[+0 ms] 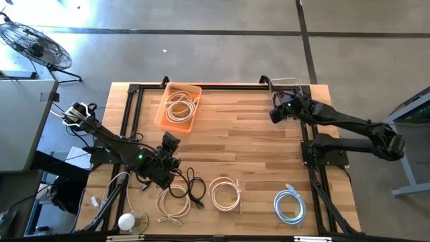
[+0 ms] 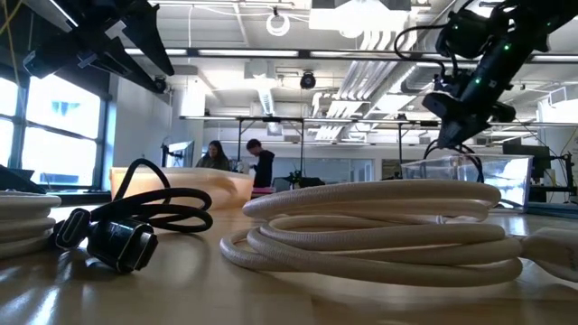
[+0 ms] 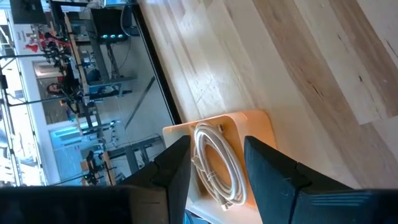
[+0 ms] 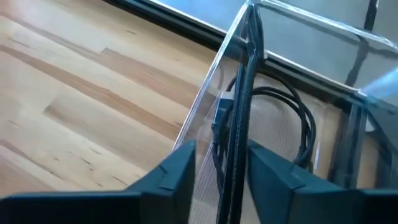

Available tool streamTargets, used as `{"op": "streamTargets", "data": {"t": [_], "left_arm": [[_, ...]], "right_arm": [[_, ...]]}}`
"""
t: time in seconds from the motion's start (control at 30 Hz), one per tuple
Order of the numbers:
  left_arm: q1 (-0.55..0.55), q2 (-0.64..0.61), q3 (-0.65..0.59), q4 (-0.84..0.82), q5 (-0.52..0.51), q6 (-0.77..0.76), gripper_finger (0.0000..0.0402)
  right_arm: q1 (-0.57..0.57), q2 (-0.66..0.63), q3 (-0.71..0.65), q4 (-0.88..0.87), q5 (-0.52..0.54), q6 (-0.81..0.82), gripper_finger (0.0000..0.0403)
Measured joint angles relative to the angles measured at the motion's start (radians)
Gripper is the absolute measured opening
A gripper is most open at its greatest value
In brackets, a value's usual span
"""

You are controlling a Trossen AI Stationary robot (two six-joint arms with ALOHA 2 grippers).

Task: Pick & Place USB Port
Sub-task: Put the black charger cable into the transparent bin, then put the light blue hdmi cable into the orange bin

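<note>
A black USB cable (image 4: 292, 134) is lying coiled inside the clear plastic bin (image 4: 292, 37) at the table's one o'clock corner. The right gripper (image 4: 217, 171) is hovering over the bin's rim, fingers apart, gripping nothing. The left gripper (image 3: 214, 165), fingers apart, is hanging empty left of the table's middle. No writing is showing.

Overhead, table-level and two wrist views, all sharing the wooden table (image 1: 255, 154).

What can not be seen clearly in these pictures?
- Black cable in the clear bin, right wrist view: its far end is hidden behind the bin wall and cut off by the edge.
- White cable in the orange bin, left wrist view: partly covered by the left claw.
- People, low view: too far and small.
</note>
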Motion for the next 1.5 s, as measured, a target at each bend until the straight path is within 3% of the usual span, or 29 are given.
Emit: {"op": "streamTargets", "data": {"t": [0.1,0.2,0.33,0.47,0.57,0.77,0.87,1.1,1.5], "left_arm": [[0.000,0.000,0.000,0.000,-0.001,0.000,0.0145],[0.000,0.000,0.000,0.000,-0.002,0.001,0.0145],[0.000,0.000,0.000,0.000,0.007,0.001,0.0145],[0.000,0.000,0.000,-0.004,0.024,0.000,0.0145],[0.000,0.000,-0.005,-0.006,0.028,-0.001,0.0145],[0.000,0.000,-0.049,0.005,0.027,-0.002,0.0145],[0.000,0.000,-0.064,0.026,0.027,-0.002,0.0145],[0.000,0.000,-0.066,0.043,0.026,-0.002,0.0145],[0.000,0.000,-0.066,0.043,0.024,0.000,0.0145]], "right_arm": [[0.000,-0.001,0.013,0.000,0.017,-0.016,0.0157],[0.000,-0.006,0.042,-0.012,0.107,-0.040,0.0174],[0.000,-0.023,0.103,-0.088,0.245,-0.008,0.0180],[0.000,-0.054,0.159,-0.185,0.264,0.022,0.0180],[0.000,-0.087,0.170,-0.187,0.155,0.026,0.0180],[0.015,-0.104,0.165,-0.135,-0.219,0.028,0.0181],[0.034,-0.091,0.165,-0.127,-0.280,0.051,0.0181],[0.042,-0.030,0.165,-0.242,-0.106,0.101,0.0181],[0.042,0.048,0.165,-0.272,0.069,0.132,0.0181]]}}
